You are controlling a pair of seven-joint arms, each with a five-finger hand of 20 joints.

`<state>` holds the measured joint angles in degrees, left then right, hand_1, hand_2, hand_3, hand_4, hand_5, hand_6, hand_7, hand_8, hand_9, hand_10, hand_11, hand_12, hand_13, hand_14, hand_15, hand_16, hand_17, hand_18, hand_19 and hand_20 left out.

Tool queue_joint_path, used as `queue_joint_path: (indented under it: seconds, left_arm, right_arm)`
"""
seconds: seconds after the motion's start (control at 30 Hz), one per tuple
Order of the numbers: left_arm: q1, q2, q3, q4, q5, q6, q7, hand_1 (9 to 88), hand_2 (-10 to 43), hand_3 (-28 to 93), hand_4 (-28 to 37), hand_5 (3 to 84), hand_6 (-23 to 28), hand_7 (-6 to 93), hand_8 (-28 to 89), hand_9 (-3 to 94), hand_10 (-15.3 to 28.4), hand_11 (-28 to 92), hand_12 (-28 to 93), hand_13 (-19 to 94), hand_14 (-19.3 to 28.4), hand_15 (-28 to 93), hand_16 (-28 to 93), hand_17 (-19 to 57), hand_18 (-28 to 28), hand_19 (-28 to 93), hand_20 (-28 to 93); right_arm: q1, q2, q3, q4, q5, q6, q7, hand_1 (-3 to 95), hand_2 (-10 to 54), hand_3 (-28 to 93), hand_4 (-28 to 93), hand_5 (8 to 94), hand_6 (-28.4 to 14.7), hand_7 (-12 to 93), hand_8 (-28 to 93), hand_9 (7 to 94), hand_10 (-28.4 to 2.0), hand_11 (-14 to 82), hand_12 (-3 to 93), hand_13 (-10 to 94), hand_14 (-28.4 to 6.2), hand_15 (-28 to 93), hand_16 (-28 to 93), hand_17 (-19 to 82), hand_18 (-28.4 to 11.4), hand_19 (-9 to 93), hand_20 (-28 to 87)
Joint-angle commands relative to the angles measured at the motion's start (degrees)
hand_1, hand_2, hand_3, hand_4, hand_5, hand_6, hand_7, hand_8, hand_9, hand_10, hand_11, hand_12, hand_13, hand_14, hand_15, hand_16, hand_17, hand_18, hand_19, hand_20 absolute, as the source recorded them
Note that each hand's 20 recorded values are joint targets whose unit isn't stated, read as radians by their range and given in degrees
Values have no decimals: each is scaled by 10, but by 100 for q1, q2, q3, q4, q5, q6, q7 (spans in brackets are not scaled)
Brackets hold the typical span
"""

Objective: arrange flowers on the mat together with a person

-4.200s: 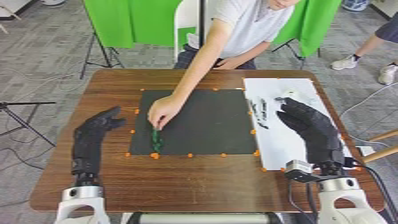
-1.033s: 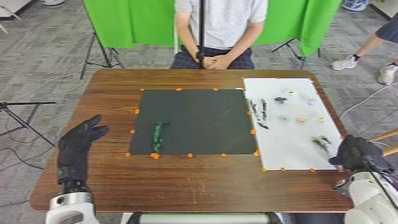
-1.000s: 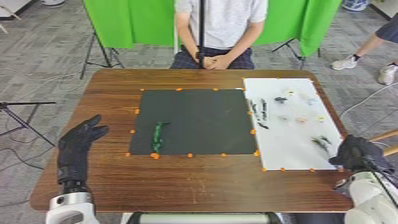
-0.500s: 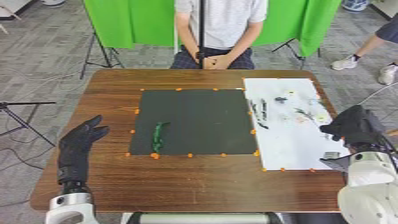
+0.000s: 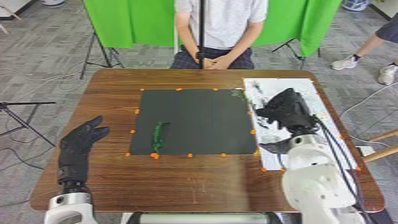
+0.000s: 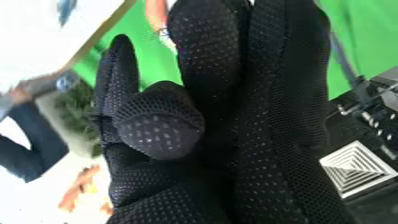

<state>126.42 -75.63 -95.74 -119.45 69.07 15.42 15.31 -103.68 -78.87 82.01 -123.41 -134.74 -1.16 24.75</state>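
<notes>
Where the dark mat (image 5: 195,122) meets the white sheet (image 5: 300,84), at the far right corner of the mat, a leafy green sprig (image 5: 238,93) pokes out ahead of the robot's right hand (image 5: 289,110). That hand, in a black glove, is over the white sheet, its arm coming in from the bottom edge. In the right wrist view the right hand (image 6: 178,195) has its thumb folded in against long fingers that lie close together – they pinch the sprig, whose blurred leaves stick out to one side. Just how the stem sits between them is hard to tell.

On the mat, towards its left side, lies a green stalk (image 5: 158,137), long and narrow, running from near the middle down towards the near edge. Orange dots (image 5: 155,156) mark the mat's border. Just beside the mat's right edge, thin dark strips (image 5: 262,121) lie on the white sheet, close to the right hand.

The left hand (image 5: 82,139), also gloved in black, is to the left of the mat, apart from it – fingers relaxed and reaching forward, thumb held away from them, nothing in its grasp. Mat and sheet lie side by side on a brown wooden table (image 5: 222,187), with green cloth (image 5: 133,25) hanging behind.
</notes>
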Motion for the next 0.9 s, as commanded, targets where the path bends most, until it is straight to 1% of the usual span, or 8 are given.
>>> queue_joint_path:
  seconds: [0.03,0.07,0.2,0.3,0.43,0.57,0.67,0.9]
  left_arm:
    - [34,59,21,16,41,-79,-98,264,51,677,-223,515,37,157,-67,550,159,231,131,428,188,239,-23,121,128,142,205]
    - [27,60,19,17,43,-95,-110,264,51,678,-223,515,37,157,-67,550,159,231,130,428,188,239,-23,121,128,142,205]
    - [35,64,28,8,48,-78,-124,263,49,678,-223,515,38,157,-67,550,159,231,131,428,188,240,-23,121,128,142,204]
    - [28,74,33,11,60,-108,-152,263,49,678,-223,515,38,158,-67,549,159,230,130,428,188,240,-23,121,128,143,205]
    - [34,84,47,3,67,-98,-167,263,49,677,-222,515,38,158,-67,549,159,231,131,427,188,238,-23,121,128,143,204]
    - [-2,95,79,22,83,-136,-182,262,47,679,-221,515,38,157,-67,549,159,230,130,427,188,239,-22,120,128,143,204]
    - [-11,90,96,30,85,-144,-173,262,46,678,-221,514,37,157,-67,548,159,230,130,426,188,237,-23,120,128,143,204]
    - [13,90,98,14,91,-135,-177,261,44,680,-222,513,37,156,-66,547,158,230,130,426,188,237,-22,119,128,141,203]
  right_arm:
    - [125,-755,-555,308,-180,-208,-171,886,-95,-283,394,884,7,193,130,937,-91,242,317,881,-54,627,350,379,-214,682,435]
    - [119,-776,-620,344,-170,-187,-165,886,-95,-283,394,885,7,193,130,937,-91,242,316,881,-54,628,350,379,-214,683,435]
    - [133,-876,-873,541,-122,-187,-104,887,-95,-283,394,885,6,194,132,937,-92,248,316,881,-54,632,352,379,-214,685,435]
    - [161,-910,-1066,690,-2,-198,-1,888,-95,-283,396,886,6,194,132,937,-91,249,316,880,-53,636,353,380,-214,687,435]
    - [249,-945,-1315,932,58,-182,68,888,-95,-283,398,887,6,194,134,937,-91,250,315,880,-52,640,354,380,-216,691,436]
    - [364,-971,-1518,1182,106,-112,127,888,-95,-283,397,887,6,195,135,937,-92,255,313,880,-52,642,355,380,-217,692,436]
    - [388,-996,-1619,1316,173,-77,202,888,-95,-283,398,888,6,195,135,937,-92,257,313,880,-52,644,355,380,-217,694,436]
    - [454,-1015,-1799,1578,134,-55,357,887,-95,-283,399,889,6,195,138,937,-93,260,310,881,-52,648,356,380,-219,696,435]
